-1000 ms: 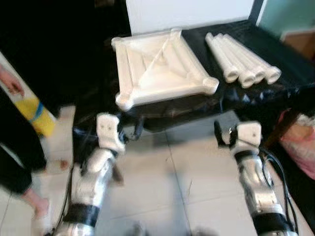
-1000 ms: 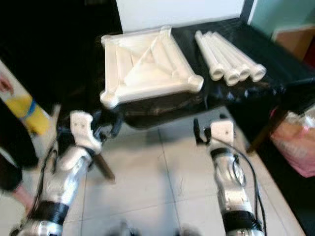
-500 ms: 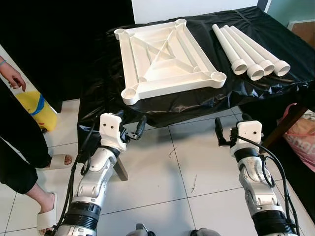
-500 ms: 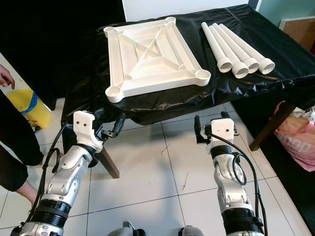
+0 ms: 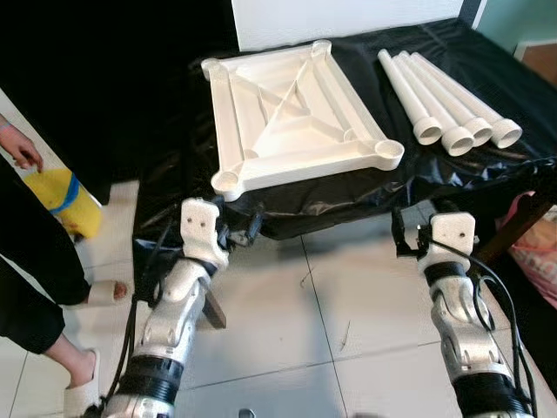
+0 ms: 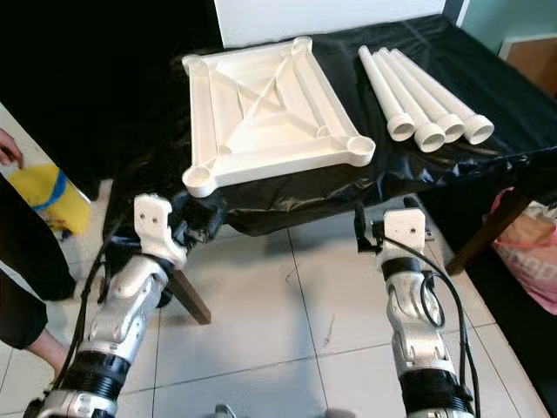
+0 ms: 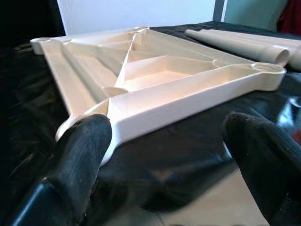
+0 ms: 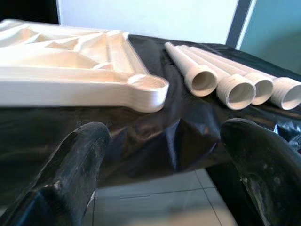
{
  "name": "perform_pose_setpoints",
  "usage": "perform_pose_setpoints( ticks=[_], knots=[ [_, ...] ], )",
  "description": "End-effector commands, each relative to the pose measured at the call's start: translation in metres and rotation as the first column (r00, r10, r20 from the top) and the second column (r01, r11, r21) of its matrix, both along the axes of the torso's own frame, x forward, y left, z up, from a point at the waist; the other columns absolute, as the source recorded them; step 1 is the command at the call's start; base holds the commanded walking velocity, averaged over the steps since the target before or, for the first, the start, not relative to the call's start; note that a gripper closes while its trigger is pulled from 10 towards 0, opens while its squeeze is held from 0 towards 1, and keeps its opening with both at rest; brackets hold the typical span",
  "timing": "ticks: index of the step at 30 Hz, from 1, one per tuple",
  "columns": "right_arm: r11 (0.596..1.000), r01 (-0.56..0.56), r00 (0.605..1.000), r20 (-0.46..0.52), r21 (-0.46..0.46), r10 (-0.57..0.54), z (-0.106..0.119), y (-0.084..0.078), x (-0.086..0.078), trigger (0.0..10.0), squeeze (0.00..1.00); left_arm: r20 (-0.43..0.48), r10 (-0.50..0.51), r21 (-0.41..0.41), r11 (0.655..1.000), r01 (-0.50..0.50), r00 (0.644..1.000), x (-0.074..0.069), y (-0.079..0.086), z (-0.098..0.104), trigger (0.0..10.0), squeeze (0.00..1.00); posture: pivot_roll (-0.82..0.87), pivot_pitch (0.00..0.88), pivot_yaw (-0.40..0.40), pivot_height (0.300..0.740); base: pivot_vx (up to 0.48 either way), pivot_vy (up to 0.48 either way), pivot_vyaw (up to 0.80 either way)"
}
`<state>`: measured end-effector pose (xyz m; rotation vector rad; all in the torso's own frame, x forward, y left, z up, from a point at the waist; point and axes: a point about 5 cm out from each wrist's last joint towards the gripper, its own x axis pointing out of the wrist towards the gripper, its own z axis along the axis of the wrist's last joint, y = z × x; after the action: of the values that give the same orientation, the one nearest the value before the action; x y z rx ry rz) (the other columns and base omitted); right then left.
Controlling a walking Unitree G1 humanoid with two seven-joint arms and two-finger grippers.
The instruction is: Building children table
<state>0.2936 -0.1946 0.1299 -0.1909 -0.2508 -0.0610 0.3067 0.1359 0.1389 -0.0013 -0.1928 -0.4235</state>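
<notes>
On a black-draped table (image 5: 487,170) over pale floor tiles (image 5: 348,296) we see the white tabletop frame (image 5: 291,113) lying underside up, four white legs (image 5: 448,100) just beside it. Our left gripper (image 7: 164,155) and right gripper (image 8: 162,155) hang in front of the table's edge, fingers spread wide, empty. No writing is readable.

The person (image 5: 30,252) at the robot's left was cut off by the frame edge, only a hand, dark clothing and two sandalled feet visible. Black sheeting hid the surface (image 6: 487,96). The pink bag (image 6: 533,261) was cropped and blurred.
</notes>
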Motion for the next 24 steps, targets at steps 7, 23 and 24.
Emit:
perform_pose_setpoints(
  ticks=[7,23,24],
  knots=[
    [1.000,0.013,1.000,-0.001,-0.004,-0.013,-0.0005,-0.0055,-0.0002,10.0,0.00,0.019,-0.089,0.002,0.996,0.089,0.996,0.0009,-0.0094,0.0034,10.0,0.00,-0.07,0.050,0.057,0.740,0.386,0.000,0.00],
    [1.000,0.011,1.000,0.002,-0.010,-0.011,0.0006,-0.0058,0.0016,10.0,0.00,0.017,-0.087,-0.005,0.996,0.087,0.996,0.0026,-0.0109,0.0026,10.0,0.00,-0.08,0.040,0.053,0.740,0.349,0.000,0.00],
    [1.000,0.011,1.000,0.003,-0.010,-0.011,0.0006,-0.0058,0.0016,10.0,0.00,0.017,-0.088,-0.005,0.996,0.088,0.996,0.0027,-0.0108,0.0025,10.0,0.00,-0.08,0.040,0.053,0.740,0.304,0.000,0.00]
  ],
)
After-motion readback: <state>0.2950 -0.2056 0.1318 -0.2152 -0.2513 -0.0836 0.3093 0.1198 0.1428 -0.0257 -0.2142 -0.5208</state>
